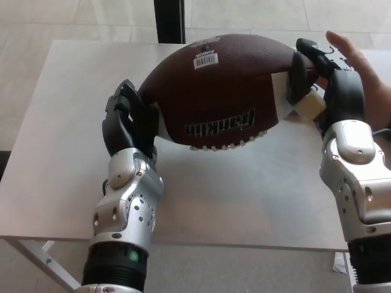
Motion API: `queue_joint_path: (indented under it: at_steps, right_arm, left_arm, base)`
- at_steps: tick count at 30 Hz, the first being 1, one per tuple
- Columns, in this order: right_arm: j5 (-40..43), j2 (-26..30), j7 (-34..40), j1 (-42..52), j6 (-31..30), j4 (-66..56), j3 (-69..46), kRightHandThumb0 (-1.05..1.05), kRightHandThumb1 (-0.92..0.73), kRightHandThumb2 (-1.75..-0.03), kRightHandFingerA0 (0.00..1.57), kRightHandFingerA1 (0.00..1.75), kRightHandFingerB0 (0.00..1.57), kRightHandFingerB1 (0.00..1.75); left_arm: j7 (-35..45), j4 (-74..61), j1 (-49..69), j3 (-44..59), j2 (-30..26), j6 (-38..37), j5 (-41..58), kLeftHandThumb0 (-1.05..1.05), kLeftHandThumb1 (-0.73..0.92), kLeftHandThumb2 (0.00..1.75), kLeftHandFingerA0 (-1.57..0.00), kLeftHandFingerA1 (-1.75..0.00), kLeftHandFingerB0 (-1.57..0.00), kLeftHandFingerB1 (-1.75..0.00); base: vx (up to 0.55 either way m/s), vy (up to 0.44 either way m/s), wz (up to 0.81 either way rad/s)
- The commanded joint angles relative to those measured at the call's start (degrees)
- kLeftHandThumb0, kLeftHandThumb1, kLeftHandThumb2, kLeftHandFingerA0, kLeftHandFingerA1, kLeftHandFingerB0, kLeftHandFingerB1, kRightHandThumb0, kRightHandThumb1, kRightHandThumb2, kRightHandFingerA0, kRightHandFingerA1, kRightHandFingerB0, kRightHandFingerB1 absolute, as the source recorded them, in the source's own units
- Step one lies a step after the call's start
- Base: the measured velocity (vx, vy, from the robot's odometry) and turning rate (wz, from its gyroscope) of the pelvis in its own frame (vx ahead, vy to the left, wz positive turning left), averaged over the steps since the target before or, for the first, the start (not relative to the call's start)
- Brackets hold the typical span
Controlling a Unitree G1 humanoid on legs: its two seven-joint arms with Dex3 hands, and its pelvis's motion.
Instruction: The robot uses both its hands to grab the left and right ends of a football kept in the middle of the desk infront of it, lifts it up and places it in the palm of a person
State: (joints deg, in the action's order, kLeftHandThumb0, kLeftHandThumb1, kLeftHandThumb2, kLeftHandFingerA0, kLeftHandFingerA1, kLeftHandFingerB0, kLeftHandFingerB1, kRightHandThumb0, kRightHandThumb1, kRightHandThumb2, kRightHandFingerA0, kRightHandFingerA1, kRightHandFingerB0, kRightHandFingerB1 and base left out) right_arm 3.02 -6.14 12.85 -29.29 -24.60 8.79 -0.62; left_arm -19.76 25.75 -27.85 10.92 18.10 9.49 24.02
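Brown football (226, 85) up off the white desk (61, 152), held between two black hands. Left hand (129, 125) pressed on the ball's end at 9 o'clock, fingers wrapped on it. Right hand (324, 85) pressed on the other end at 3 o'clock, fingers on the white stripe there. Ball tilted, right end higher than left. No boxes, bowls or bins here, nothing holding anything else.

Silver letters on the ball's side, upside down, hard to read. White sticker (206, 58) with black bars near the top of the ball, at 12 o'clock. Small white print just above it, too tiny to read. White laces along the bottom edge, at 6 o'clock.

Person's hand (366, 76) open at 2 o'clock, just behind the right hand, partly hidden by it. Dark post (169, 21) behind the desk at 12 o'clock.
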Motion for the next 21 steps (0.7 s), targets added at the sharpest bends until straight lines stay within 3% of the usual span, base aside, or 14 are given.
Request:
queue_joint_path:
  at_steps: [1, 2, 3, 5, 6, 9, 12, 15, 16, 17, 18, 19, 20, 21]
  right_arm:
    - [7.7, -7.7, -7.1, -4.8, -5.6, -2.9, 3.0, -0.69, -0.81, -0.63, 0.64, 0.65, 0.53, 0.49]
    - [7.7, -7.8, -7.1, -4.9, -5.8, -3.1, 2.8, -0.69, -0.81, -0.63, 0.64, 0.65, 0.53, 0.49]
    - [7.4, -7.7, -7.0, -5.1, -5.6, -3.2, 2.8, -0.69, -0.83, -0.64, 0.68, 0.66, 0.52, 0.46]
    - [6.3, -7.0, -6.6, -7.3, -4.2, -3.4, 2.5, -0.67, -0.83, -0.65, 0.7, 0.64, 0.56, 0.46]
    - [6.6, -7.0, -6.1, -8.6, -5.2, -3.8, 1.7, -0.66, -0.83, -0.65, 0.7, 0.61, 0.55, 0.45]
    - [7.1, -6.9, -6.2, -10.1, -5.4, -4.1, 0.7, -0.68, -0.81, -0.64, 0.74, 0.67, 0.54, 0.46]
    - [7.8, -6.2, -6.3, -13.2, -5.6, -2.7, -1.3, -0.67, -0.82, -0.65, 0.67, 0.66, 0.51, 0.46]
    - [7.1, -5.6, -6.0, -15.7, -6.2, -2.3, -2.1, -0.67, -0.83, -0.65, 0.62, 0.62, 0.52, 0.46]
    - [6.7, -5.2, -5.9, -16.7, -6.3, -2.1, -2.3, -0.66, -0.84, -0.65, 0.63, 0.62, 0.52, 0.45]
    - [6.8, -5.0, -5.9, -17.5, -6.1, -1.8, -2.9, -0.66, -0.84, -0.65, 0.65, 0.62, 0.52, 0.46]
    - [7.0, -5.0, -5.9, -18.0, -6.0, -1.5, -3.5, -0.65, -0.83, -0.64, 0.64, 0.61, 0.52, 0.46]
    - [7.2, -5.0, -5.8, -18.6, -5.8, -1.0, -4.1, -0.66, -0.83, -0.64, 0.65, 0.62, 0.52, 0.46]
    - [6.8, -4.5, -5.9, -19.4, -5.4, -0.2, -4.4, -0.67, -0.83, -0.64, 0.64, 0.64, 0.5, 0.47]
    - [6.7, -4.0, -6.1, -20.1, -5.2, 0.3, -4.9, -0.67, -0.83, -0.64, 0.64, 0.64, 0.5, 0.47]
  left_arm:
    - [10.1, 1.8, -8.7, -2.6, 6.6, 7.7, 6.9, -0.63, 0.9, 0.66, -0.45, -0.61, -0.29, -0.39]
    - [10.1, 2.0, -8.9, -2.7, 6.3, 7.8, 6.9, -0.63, 0.9, 0.66, -0.45, -0.61, -0.29, -0.39]
    - [10.1, 2.7, -9.7, -2.7, 5.9, 7.6, 6.5, -0.67, 0.67, 1.02, -0.51, -0.68, -0.27, -0.52]
    - [10.6, 5.0, -13.9, -3.2, 3.3, 7.8, 4.7, -0.64, 0.67, 1.02, -0.58, -0.69, -0.31, -0.55]
    - [10.9, 5.0, -15.2, -2.6, 3.0, 8.5, 5.7, -0.63, 0.85, 0.64, -0.61, -0.63, -0.39, -0.45]
    - [11.5, 5.2, -17.0, -5.5, 0.4, 9.2, 2.2, -0.63, 0.87, 0.66, -0.67, -0.61, -0.39, -0.44]
    - [12.6, 5.7, -19.9, -10.5, -3.5, 9.7, -4.0, -0.64, 0.91, 0.67, -0.64, -0.59, -0.37, -0.39]
    - [13.1, 6.4, -22.5, -12.8, -5.8, 9.8, -6.1, -0.61, 0.92, 0.67, -0.55, -0.56, -0.26, -0.37]
    - [12.4, 6.8, -24.4, -12.4, -6.3, 11.9, -5.5, -0.64, 0.73, 1.05, -0.51, -0.66, -0.21, -0.51]
    - [12.6, 7.5, -25.8, -12.8, -6.9, 12.9, -5.5, -0.61, 0.92, 0.68, -0.54, -0.6, -0.24, -0.38]
    - [12.5, 8.0, -26.8, -13.5, -7.6, 13.8, -6.1, -0.65, 0.92, 0.68, -0.59, -0.56, -0.27, -0.36]
    - [11.4, 8.8, -27.9, -13.7, -7.9, 14.6, -6.6, -0.64, 0.69, 1.03, -0.59, -0.69, -0.27, -0.52]
    - [11.2, 9.8, -28.9, -13.6, -8.1, 14.2, -6.7, -0.62, 0.89, 0.66, -0.62, -0.61, -0.34, -0.4]
    - [12.3, 10.7, -29.9, -14.8, -9.1, 14.3, -7.7, -0.62, 0.89, 0.66, -0.62, -0.61, -0.34, -0.4]
  base:
    - [0.0, 0.0, 0.0]
    - [0.0, 0.0, 0.0]
    - [0.0, 0.0, 0.0]
    - [0.0, 0.0, 0.0]
    - [0.0, 0.0, 0.0]
    - [0.0, 0.0, 0.0]
    - [0.0, 0.0, 0.0]
    - [0.0, 0.0, 0.0]
    - [0.0, 0.0, 0.0]
    - [0.0, 0.0, 0.0]
    - [0.0, 0.0, 0.0]
    - [0.0, 0.0, 0.0]
    - [0.0, 0.0, 0.0]
    - [0.0, 0.0, 0.0]
